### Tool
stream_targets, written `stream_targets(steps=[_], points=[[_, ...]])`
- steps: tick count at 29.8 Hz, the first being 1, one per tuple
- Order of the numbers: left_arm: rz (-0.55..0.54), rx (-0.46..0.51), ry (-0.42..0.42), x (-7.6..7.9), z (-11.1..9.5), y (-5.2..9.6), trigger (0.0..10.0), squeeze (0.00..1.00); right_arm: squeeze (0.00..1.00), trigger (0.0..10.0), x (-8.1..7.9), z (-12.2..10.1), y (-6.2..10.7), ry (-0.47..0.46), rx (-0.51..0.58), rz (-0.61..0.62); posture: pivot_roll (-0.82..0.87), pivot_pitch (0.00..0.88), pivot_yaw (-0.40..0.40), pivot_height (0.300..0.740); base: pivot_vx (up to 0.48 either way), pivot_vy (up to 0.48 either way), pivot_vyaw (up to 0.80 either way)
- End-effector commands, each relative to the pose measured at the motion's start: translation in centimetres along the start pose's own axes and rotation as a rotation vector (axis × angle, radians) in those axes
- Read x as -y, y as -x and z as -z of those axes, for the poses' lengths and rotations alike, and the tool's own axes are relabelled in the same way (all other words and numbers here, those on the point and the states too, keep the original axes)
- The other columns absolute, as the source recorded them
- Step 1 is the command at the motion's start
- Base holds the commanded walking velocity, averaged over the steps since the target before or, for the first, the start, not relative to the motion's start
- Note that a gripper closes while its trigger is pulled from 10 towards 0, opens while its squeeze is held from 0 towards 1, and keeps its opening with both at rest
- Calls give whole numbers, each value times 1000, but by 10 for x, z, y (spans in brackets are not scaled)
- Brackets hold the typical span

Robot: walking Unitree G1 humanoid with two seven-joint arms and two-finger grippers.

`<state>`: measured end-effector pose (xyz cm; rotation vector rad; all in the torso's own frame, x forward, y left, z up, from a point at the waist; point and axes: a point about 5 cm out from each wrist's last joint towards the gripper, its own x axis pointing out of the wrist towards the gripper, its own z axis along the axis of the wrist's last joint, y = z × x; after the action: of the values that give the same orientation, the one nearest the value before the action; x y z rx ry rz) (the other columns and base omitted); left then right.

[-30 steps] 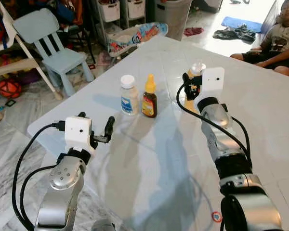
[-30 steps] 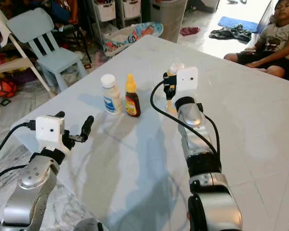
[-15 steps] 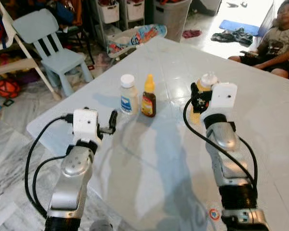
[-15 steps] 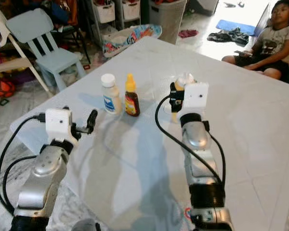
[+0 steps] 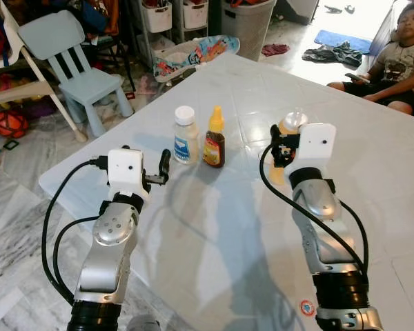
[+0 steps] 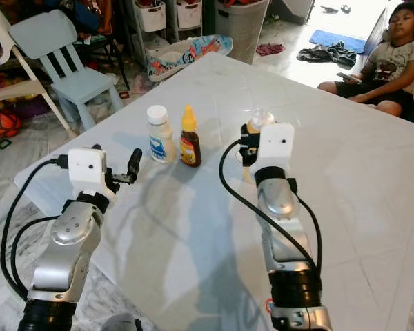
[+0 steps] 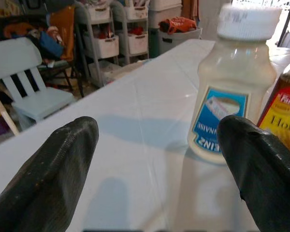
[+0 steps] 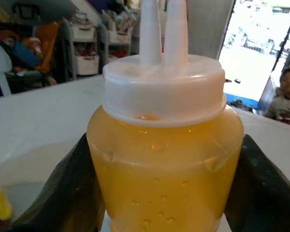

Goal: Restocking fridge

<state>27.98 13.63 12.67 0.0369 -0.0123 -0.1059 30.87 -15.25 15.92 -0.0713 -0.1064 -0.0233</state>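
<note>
Since a second ago the left end effector (image 5: 161,167) has neared the white bottle (image 5: 185,134), fingers apart, while the right end effector (image 8: 159,193) clamps the orange squeeze bottle (image 8: 166,159) above the worktop (image 5: 214,227); squeezing risks squirting.

A pale blue child's chair (image 5: 74,65) stands on the marble floor (image 5: 17,207) beyond the surface's far left corner. A red ball (image 5: 8,123) lies near it. A grey laundry basket (image 5: 247,19) stands farther back. A person (image 5: 399,62) sits on the floor at far right.

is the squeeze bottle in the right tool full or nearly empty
Nearly full: in the right wrist view, yellow liquid fills the squeeze bottle up to just under its white cap.
</note>
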Motion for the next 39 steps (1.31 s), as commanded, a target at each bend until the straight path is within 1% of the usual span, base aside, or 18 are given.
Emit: stream_targets(steps=[1,4,8,10,12,14,17,19,21,26,30,33,35,36,39], points=[[-17,-5,4,-1,2,-1,10000,0,0,10000,-2,-4,0,-6,6,-19,6,0,-42,740,-300,0,0],[-21,-6,7,0,3,-1,10000,0,0,10000,-4,-7,-2,9,17,-31,2,0,-49,740,-311,0,0],[-30,-10,14,0,5,1,10000,0,0,10000,-7,-6,-4,-17,12,-66,0,0,-53,740,-317,0,0],[-28,-13,14,0,7,2,10000,0,0,10000,-7,-5,-3,-13,9,-71,0,0,-54,740,-315,0,0],[-22,-16,10,0,8,3,10000,0,0,10000,-8,-4,-3,-43,0,-55,1,0,-52,740,-313,0,0],[-22,-16,8,0,8,3,10000,0,0,10000,-12,-4,-3,-28,8,-84,2,0,-49,740,-317,0,0],[-23,-16,5,-1,7,2,10000,0,0,10000,-17,-5,-2,-60,-7,-118,3,0,-48,740,-316,0,0],[-22,-14,3,-1,7,2,10000,0,0,10000,-18,-7,-1,-73,8,-118,5,0,-49,740,-317,0,0],[-23,-13,1,-1,7,2,10000,0,0,10000,-18,-8,-2,-85,19,-117,7,0,-49,740,-315,0,0],[-29,-18,1,-2,9,5,10000,0,0,10000,-16,-9,-3,-82,28,-114,14,0,-58,740,-316,0,0],[-50,-19,1,-7,10,4,10000,0,0,10000,-16,-11,-5,-77,35,-118,16,0,-63,740,-304,0,0],[-64,-8,-1,-10,7,3,10000,0,0,10000,-16,-14,-6,-93,41,-123,19,0,-70,740,-282,0,0],[-71,-10,-7,-12,7,3,10000,0,0,10000,-16,-14,-6,-91,42,-125,21,0,-71,740,0,0,0],[-99,-21,-4,-17,8,3,10000,0,0,10000,-17,-14,-5,-91,45,-142,22,0,-74,740,0,0,438],[-130,-33,-11,-22,11,3,10000,0,0,10000,-22,-16,-3,-76,63,-176,22,0,-72,740,0,406,796]])
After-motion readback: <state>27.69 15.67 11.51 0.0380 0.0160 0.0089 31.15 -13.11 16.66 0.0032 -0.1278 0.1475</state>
